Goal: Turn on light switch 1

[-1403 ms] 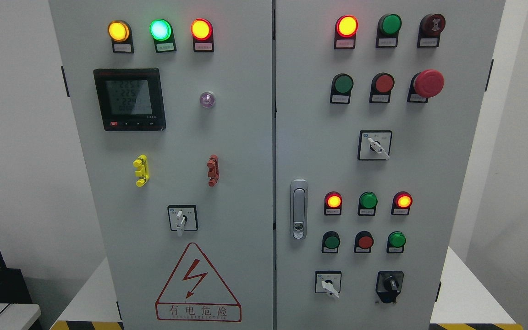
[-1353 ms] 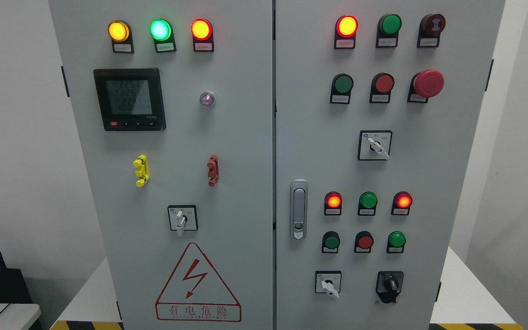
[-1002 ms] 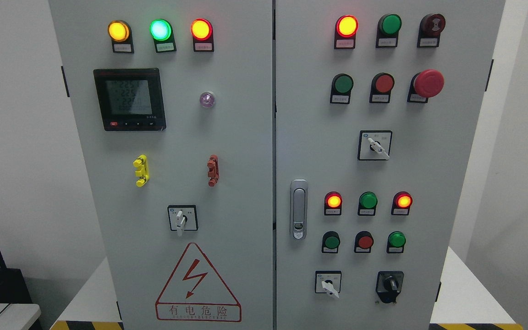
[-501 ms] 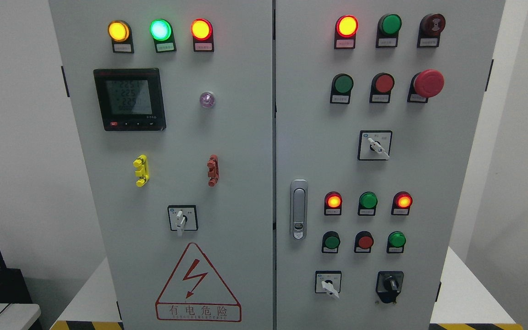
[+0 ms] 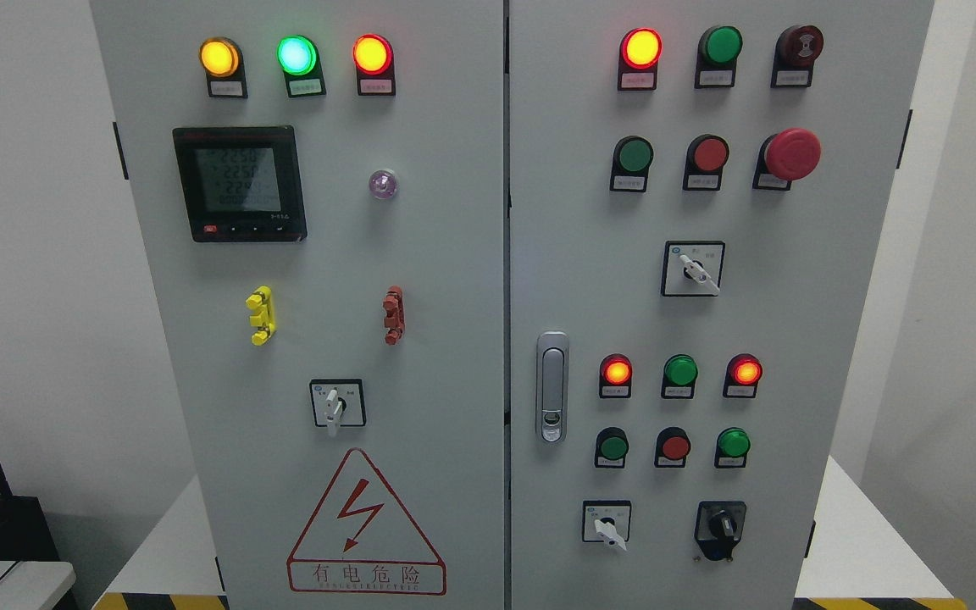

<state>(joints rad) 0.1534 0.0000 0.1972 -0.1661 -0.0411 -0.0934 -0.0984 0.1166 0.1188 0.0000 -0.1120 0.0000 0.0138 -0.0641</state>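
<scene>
You face a grey electrical cabinet [image 5: 420, 280] with two doors, and neither hand is in view, so you cannot tell whether the fingers are spread or curled. No label is legible at this size, so which control is light switch 1 cannot be read off — treat the choice as a judgement. The likeliest candidates sit on the right door: a row of three push buttons, green button [image 5: 613, 446], red button [image 5: 673, 446] and a second green button [image 5: 733, 442], directly beneath three indicator lamps of which the left lamp [image 5: 616, 371] and the right lamp [image 5: 746, 371] glow red while the middle lamp [image 5: 680, 370] is unlit green. Below them are a white-handled rotary selector [image 5: 607, 524] and a black rotary knob [image 5: 719, 527]. A push button of this type is probably rigid, spring-loaded and short in travel; press it squarely on the centre of its cap with one fingertip, not a grasp. A rotary selector is stiff with a detent — take its lever between two fingers and turn. Keep clear of the red emergency stop [image 5: 791, 154] at the upper right and of the door latch [image 5: 551, 386], which stands close to the left end of the lower button row.
</scene>
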